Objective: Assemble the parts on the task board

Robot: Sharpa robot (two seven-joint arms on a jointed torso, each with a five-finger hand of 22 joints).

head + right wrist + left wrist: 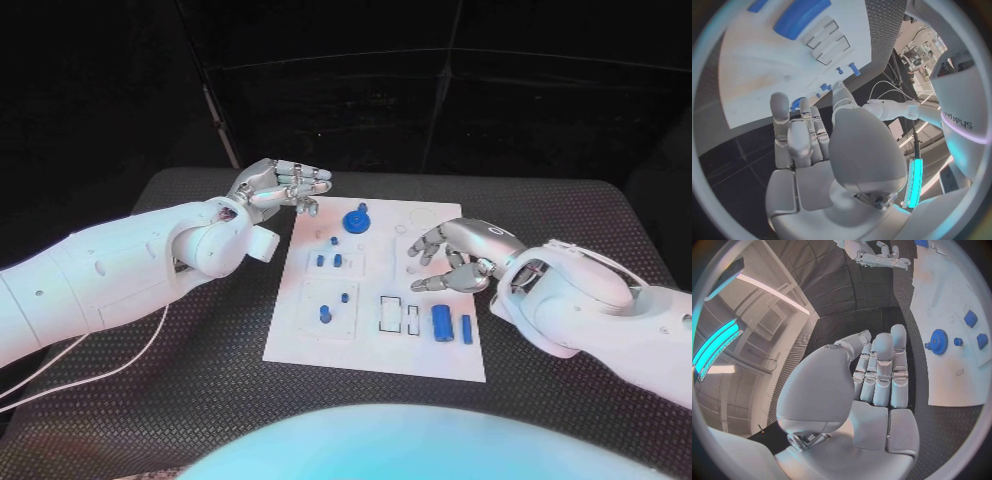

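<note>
So the board (378, 350) sits dead center on the table (188, 400). Nearest me, around 5 o'clock on it, two blue bars (451, 326) lie side by side. My right hand (459, 258) hovers over the 3 o'clock edge, fingers loosely curled, holding nothing. Blue gear (358, 217) at 12. My left hand (278, 187) is off the 11 o'clock corner, fingers together, empty too.

text: "sharpa" | on: robot's white body (962, 107) | orientation: inverted
</note>
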